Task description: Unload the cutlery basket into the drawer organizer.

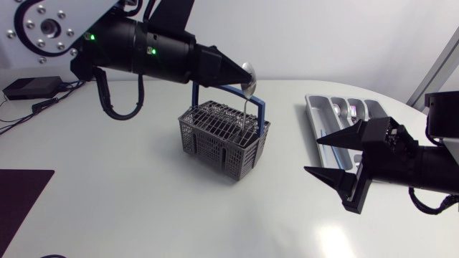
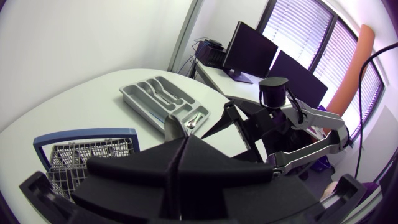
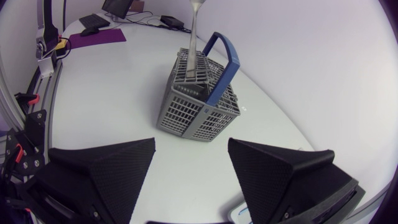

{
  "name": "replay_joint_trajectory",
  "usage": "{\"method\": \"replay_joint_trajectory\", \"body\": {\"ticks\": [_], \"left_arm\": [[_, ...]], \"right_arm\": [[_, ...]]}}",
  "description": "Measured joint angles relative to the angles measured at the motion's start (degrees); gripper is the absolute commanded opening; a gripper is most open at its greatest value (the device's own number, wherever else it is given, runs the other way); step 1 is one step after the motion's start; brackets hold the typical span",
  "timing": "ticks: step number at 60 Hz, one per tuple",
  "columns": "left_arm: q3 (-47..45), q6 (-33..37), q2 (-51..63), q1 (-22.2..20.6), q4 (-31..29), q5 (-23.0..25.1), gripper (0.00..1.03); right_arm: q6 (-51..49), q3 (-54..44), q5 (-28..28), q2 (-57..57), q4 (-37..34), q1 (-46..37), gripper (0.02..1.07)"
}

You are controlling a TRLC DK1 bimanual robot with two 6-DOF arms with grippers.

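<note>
The spoon (image 1: 248, 92) is held upright directly over the cutlery basket (image 1: 219, 140), its bowl pinched at the tips of the left hand (image 1: 241, 72) and its handle hanging straight down, so that its lower end is seen at the grid of the basket's top, just beside the raised blue handle (image 1: 233, 92). The left hand is closed on the spoon, with both fingers pressed together on the bowl from two sides. The grey basket is set on the white table (image 1: 129, 193) near its middle. The drawer organizer (image 1: 313, 115) is placed well apart from the basket, toward the right arm's side, and some cutlery (image 1: 343, 109) is seen lying in its compartments. The right hand (image 1: 313, 155) is held low between basket and organizer, its fingers spread wide, with nothing gripped or touched; from its wrist view the basket is seen ahead of the gap between the fingers.
</note>
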Motion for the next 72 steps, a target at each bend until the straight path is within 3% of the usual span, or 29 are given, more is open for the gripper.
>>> {"method": "replay_joint_trajectory", "body": {"ticks": [16, 41, 61, 66, 72], "left_arm": [[-7.8, -0.6, -0.2, 0.1, 6.9, -0.5, 0.11], [-17.0, -8.2, -4.3, 1.8, 21.5, -4.1, 0.12], [-19.1, -11.3, -6.8, 0.5, 25.0, -10.7, 0.12], [-19.1, -11.7, -6.8, -0.3, 25.7, -11.8, 0.12], [-19.1, -11.9, -6.8, -0.5, 26.5, -12.8, 0.12]], "right_arm": [[2.8, 0.0, 0.7, 1.1, 1.7, 5.5, 0.86], [9.9, 4.7, 0.7, 16.5, 7.7, 12.9, 0.86], [10.6, 10.7, -1.0, 25.7, 8.8, 15.2, 0.85], [10.6, 12.6, -1.6, 27.8, 9.0, 15.5, 0.71], [10.6, 13.9, -2.2, 29.7, 11.4, 16.2, 0.34]]}}
